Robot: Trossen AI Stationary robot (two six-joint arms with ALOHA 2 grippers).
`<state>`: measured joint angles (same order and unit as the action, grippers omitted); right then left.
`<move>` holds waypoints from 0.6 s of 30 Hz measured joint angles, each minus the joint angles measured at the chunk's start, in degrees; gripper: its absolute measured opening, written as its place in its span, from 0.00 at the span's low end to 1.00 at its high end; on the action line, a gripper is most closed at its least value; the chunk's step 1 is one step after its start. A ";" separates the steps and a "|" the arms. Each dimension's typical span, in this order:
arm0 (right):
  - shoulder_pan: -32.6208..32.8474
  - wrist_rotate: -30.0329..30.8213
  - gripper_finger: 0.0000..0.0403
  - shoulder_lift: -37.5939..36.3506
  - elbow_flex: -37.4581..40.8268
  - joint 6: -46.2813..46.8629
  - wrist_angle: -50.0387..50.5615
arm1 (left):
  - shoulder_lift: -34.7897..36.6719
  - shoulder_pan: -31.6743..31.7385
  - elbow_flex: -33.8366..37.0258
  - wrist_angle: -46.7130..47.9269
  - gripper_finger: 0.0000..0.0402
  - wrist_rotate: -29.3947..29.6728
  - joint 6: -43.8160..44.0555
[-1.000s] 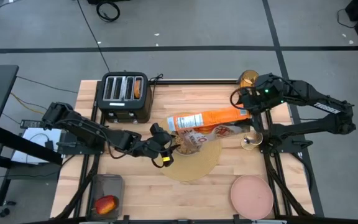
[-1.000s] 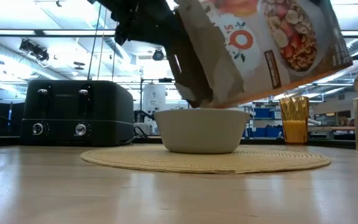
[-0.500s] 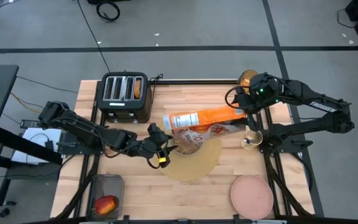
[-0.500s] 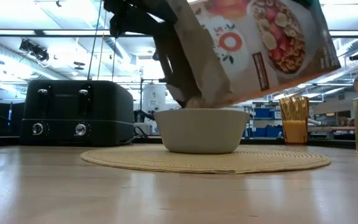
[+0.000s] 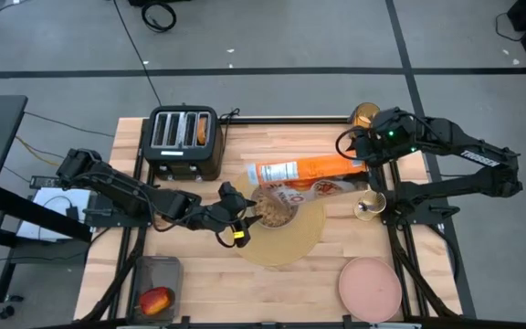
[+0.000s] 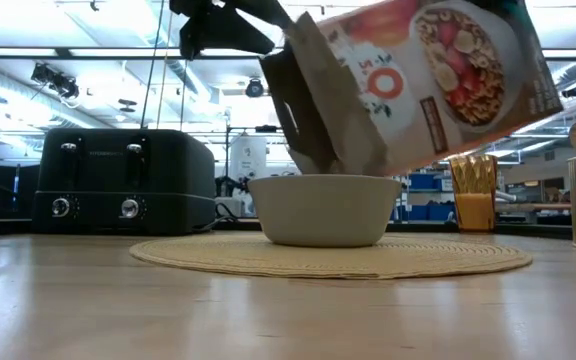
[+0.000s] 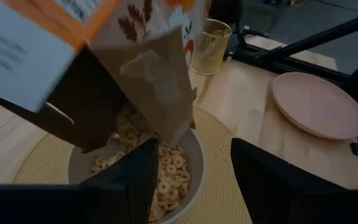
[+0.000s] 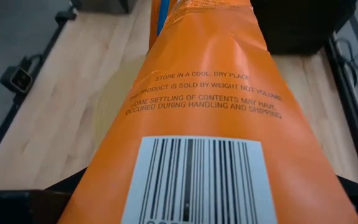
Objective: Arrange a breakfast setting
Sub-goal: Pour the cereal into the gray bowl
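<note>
Right gripper (image 5: 365, 157) pinching orange cardboard cereal box (image 5: 313, 171) at base, tipped over grey bowl (image 6: 324, 209); light, crushable; left gripper (image 5: 245, 217) spread beside bowl

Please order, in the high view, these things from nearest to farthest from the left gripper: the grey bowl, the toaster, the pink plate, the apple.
Measured from the left gripper:
1. Grey bowl: just beside it, on the placemat, toward the table's middle.
2. Toaster: at the table's far left corner.
3. Apple: in the container at the near left corner.
4. Pink plate: near right corner, farthest.

Toaster and apple are not far apart in rank.
</note>
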<state>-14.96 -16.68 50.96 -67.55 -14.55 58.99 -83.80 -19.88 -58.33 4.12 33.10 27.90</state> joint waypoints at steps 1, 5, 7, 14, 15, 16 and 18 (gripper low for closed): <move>0.00 0.20 0.73 0.00 0.00 0.02 0.50 | -0.04 -0.01 0.00 0.01 0.51 -0.04 -0.01; 0.00 0.56 0.73 -0.46 0.00 0.70 -0.28 | -0.05 -0.01 0.00 -0.20 0.51 -0.06 0.00; 0.00 0.68 0.73 -1.12 0.00 0.92 -0.94 | -0.05 0.00 0.00 -0.60 0.51 -0.05 0.00; 0.00 1.47 0.73 -1.50 0.18 1.55 -1.49 | -0.05 0.21 0.00 -0.59 0.51 -0.04 -0.04; 0.00 1.58 0.73 -1.12 0.43 1.55 -1.49 | -0.05 0.22 0.00 -0.59 0.51 -0.04 -0.06; 0.00 1.58 0.73 -0.60 0.69 1.55 -1.50 | -0.05 0.22 0.00 -0.59 0.51 -0.04 -0.07; 0.00 1.32 0.73 0.21 0.92 1.52 -1.36 | -0.05 0.21 0.00 -0.58 0.51 -0.04 -0.07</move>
<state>-14.96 -15.37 51.17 -66.63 -13.02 57.63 -83.85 -19.67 -58.33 3.54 33.06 27.83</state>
